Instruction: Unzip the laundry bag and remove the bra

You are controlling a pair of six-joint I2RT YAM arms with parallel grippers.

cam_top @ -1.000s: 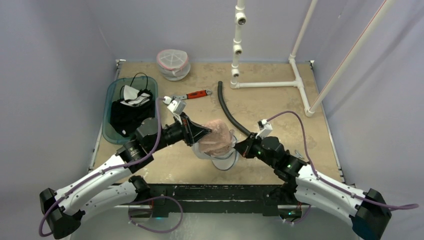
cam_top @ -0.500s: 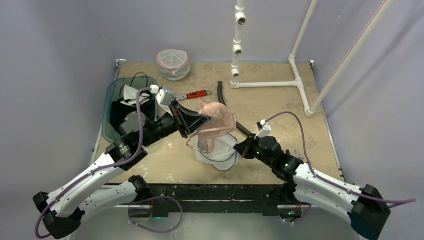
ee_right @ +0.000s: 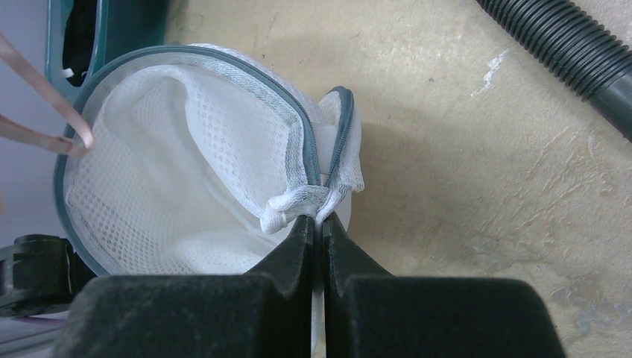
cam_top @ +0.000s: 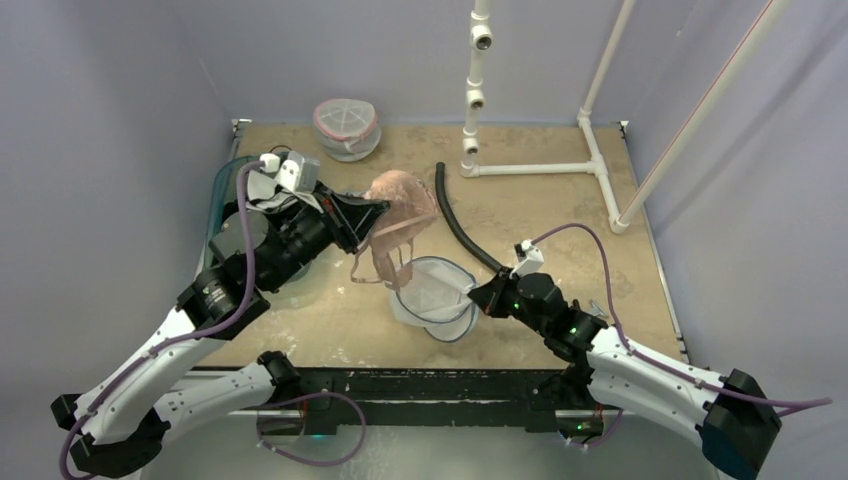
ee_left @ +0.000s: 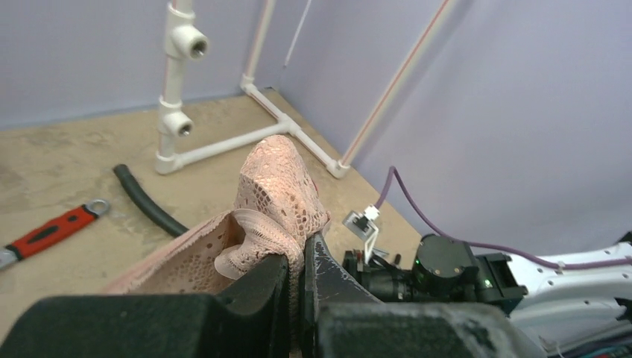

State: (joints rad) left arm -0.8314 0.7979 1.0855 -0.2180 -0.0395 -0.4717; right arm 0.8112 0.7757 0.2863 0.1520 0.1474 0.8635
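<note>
Lifted leftward, lacy pink bra (cam_top: 408,196) dangles clamped in left pincer (cam_top: 384,208); right pincer (cam_top: 478,294) pinches laundry bag (cam_top: 432,292).

Pale pink lace cloth, open-worked and matt, makes up the bra (ee_left: 277,183). The left hand (ee_left: 298,261) is black plastic, dull and scuffed at the tips. The laundry bag (ee_right: 186,171) is white mesh fabric, soft and matt, edged with grey-green woven zip tape. The sandy worktop (ee_right: 462,186) looks rough, mottled and chipped in places. The black hose (ee_right: 574,52) is ribbed and matt, and the white pipe frame (ee_left: 179,97) is smooth, faintly glossy plastic.
</note>
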